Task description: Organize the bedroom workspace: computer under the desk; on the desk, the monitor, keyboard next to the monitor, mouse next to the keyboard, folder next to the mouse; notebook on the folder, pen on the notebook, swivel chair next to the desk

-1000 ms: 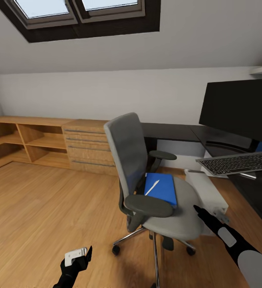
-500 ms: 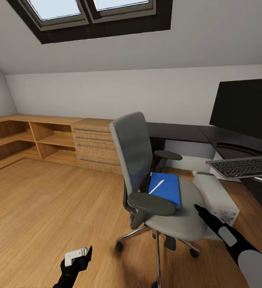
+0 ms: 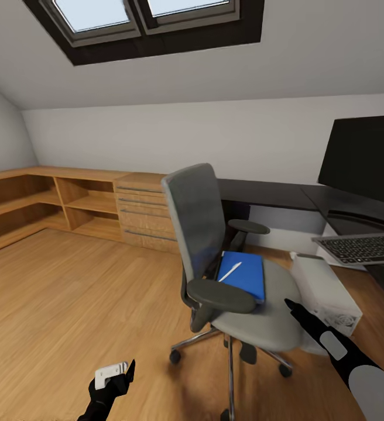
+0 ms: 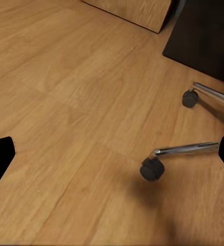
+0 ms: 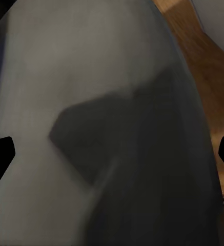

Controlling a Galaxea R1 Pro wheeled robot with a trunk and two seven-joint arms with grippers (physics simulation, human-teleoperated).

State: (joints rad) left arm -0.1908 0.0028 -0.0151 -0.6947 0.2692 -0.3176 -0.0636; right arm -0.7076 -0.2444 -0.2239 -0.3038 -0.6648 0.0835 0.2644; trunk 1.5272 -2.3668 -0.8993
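The grey swivel chair (image 3: pixel 199 228) stands mid-room, turned toward the black desk (image 3: pixel 271 193). On its seat lies the blue folder (image 3: pixel 247 279) with the whitish pen (image 3: pixel 229 271) on top; the notebook is hidden. The monitor (image 3: pixel 364 158) and the keyboard (image 3: pixel 360 248) are on the desk at right. The grey computer (image 3: pixel 326 295) sits on the floor between chair and desk. My right gripper (image 3: pixel 291 307) is open just above the seat's (image 5: pixel 91 77) near edge. My left gripper (image 3: pixel 122 371) hangs open over the floor near a chair caster (image 4: pixel 151 169).
Low wooden shelving (image 3: pixel 69 204) with drawers runs along the back wall at left. Bare wooden floor (image 3: pixel 69 304) spreads left of the chair. The chair's chrome legs (image 4: pixel 186 149) stretch across the floor close to my left gripper.
The whole view has swung left, so desk, monitor and keyboard slid toward the right edge. Both arms keep the same place in the picture. The folder and pen have not shifted on the seat.
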